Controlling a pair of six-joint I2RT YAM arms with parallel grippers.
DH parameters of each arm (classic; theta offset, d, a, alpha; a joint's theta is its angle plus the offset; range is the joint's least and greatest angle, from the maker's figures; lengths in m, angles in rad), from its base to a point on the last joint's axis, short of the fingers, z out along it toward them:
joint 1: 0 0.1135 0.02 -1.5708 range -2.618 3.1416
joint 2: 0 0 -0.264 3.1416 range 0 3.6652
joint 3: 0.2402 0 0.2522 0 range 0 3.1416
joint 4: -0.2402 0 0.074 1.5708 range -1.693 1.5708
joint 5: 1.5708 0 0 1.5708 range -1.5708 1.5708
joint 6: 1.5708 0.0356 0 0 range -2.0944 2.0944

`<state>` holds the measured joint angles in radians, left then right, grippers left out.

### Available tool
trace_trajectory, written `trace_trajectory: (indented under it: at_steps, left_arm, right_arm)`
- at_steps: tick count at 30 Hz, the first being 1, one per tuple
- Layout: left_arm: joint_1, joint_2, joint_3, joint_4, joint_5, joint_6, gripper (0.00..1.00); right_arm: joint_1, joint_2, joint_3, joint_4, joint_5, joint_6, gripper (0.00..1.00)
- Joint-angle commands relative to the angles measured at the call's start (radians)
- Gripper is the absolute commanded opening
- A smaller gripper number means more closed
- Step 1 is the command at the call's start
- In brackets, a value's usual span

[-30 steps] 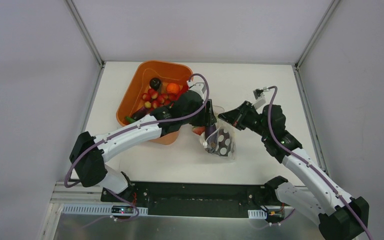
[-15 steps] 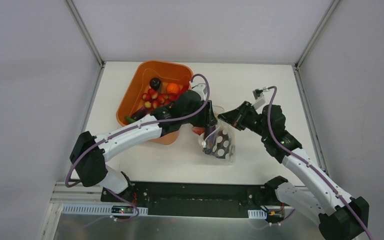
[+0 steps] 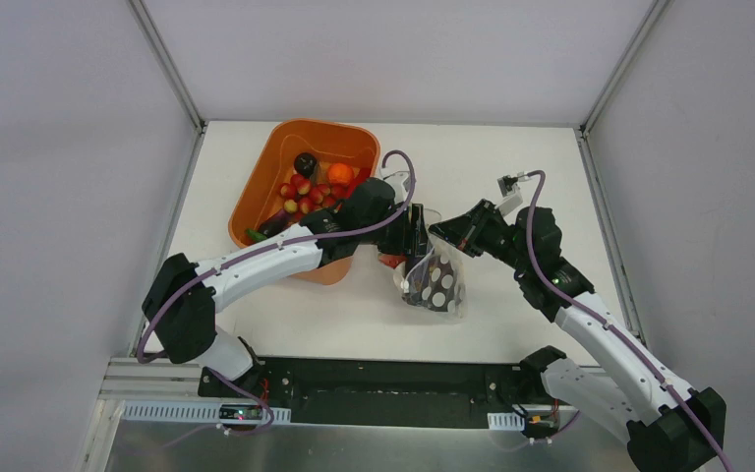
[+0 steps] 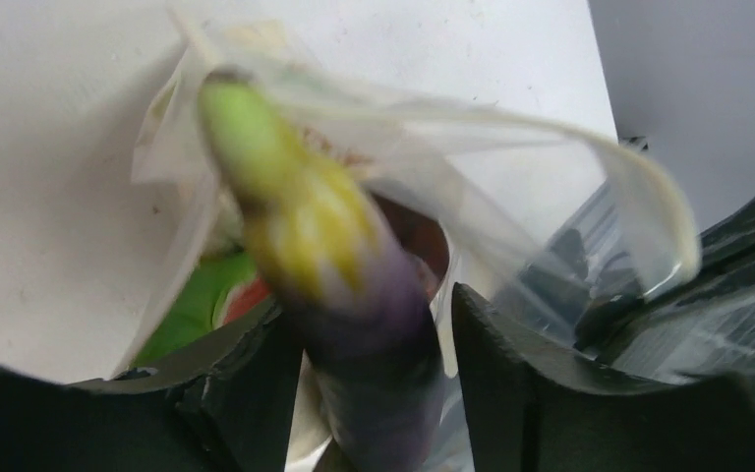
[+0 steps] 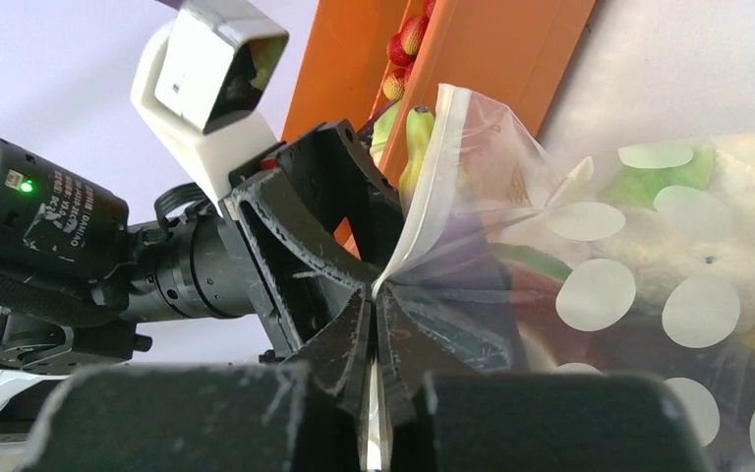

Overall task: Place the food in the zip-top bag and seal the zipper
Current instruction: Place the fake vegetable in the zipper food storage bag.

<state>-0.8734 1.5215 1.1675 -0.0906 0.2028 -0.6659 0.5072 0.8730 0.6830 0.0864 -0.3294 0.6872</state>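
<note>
The dotted clear zip-top bag [image 3: 440, 285] lies right of the orange tub [image 3: 256, 187], mouth held open. My right gripper [image 3: 444, 231] is shut on the bag's upper rim, pinching its pale zipper strip [image 5: 423, 187] at the fingertips [image 5: 374, 295]. My left gripper [image 3: 415, 246] is at the bag's mouth. A purple eggplant [image 4: 354, 285] with a green-yellow top sits between its fingers [image 4: 369, 305], with a slim gap on each side, pointing into the bag. Green cabbage [image 5: 688, 167] and pale cauliflower [image 5: 747, 246] lie inside the bag.
The tub holds several more toy foods, among them an orange fruit [image 3: 340, 173], a dark round one [image 3: 305, 162] and red pieces [image 3: 300, 192]. The tub's wall [image 5: 492, 59] stands close behind the bag. White table surface [image 3: 511, 177] lies around.
My left gripper has moved slightly right and deeper into the bag's mouth with the eggplant. The bag has shifted a little. The right arm has held its place.
</note>
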Motion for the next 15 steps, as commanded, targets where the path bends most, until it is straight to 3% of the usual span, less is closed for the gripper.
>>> trace_trajectory:
  at_steps: [1,10,15]
  left_arm:
    - [0.012,-0.087,0.008,-0.085,-0.053,0.030,0.58]
    - [0.018,-0.224,-0.011,-0.095,-0.103,0.054,0.71]
    - [0.028,-0.202,-0.012,-0.073,-0.121,0.057,0.57]
  right_arm:
    - [-0.003,-0.033,0.006,0.099,0.026,-0.009,0.02]
    - [-0.003,-0.024,0.001,0.100,0.024,-0.005,0.02]
    - [-0.002,-0.021,0.005,0.102,0.015,-0.004,0.02]
